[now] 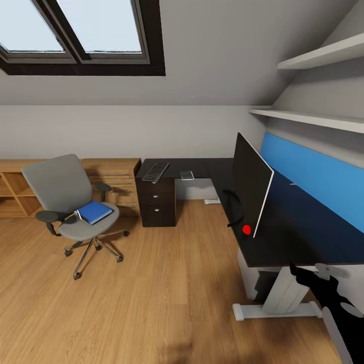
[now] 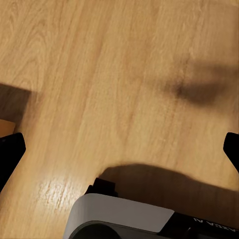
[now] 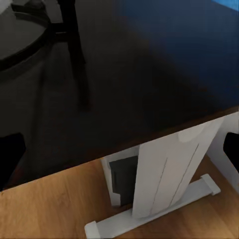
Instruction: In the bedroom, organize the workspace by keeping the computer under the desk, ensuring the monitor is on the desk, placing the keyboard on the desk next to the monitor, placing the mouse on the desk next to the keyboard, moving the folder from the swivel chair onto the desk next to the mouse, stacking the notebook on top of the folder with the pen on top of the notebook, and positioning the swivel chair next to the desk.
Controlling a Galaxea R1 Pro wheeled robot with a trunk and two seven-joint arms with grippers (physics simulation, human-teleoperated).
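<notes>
The grey swivel chair (image 1: 68,199) stands on the floor left of the desk (image 1: 212,169), with the blue folder (image 1: 94,212) on its seat. The keyboard (image 1: 155,172) and a small grey notebook (image 1: 187,175) lie on the desk's far wing. The monitor (image 1: 251,187) stands edge-on on the near wing. A thin light stick (image 1: 293,184), perhaps the pen, lies by the blue panel. The computer (image 3: 122,179) sits under the desk behind a white leg (image 3: 167,172). The mouse is out of view. My right gripper (image 3: 119,152) hangs open over the desk's edge. My left gripper (image 2: 119,149) is open above bare floor.
A dark drawer unit (image 1: 158,201) sits under the keyboard end of the desk. A light-wood dresser (image 1: 114,174) and open shelves (image 1: 15,192) line the far wall. Two white wall shelves (image 1: 313,119) hang above the desk. Wood floor (image 1: 151,293) lies between me and the chair.
</notes>
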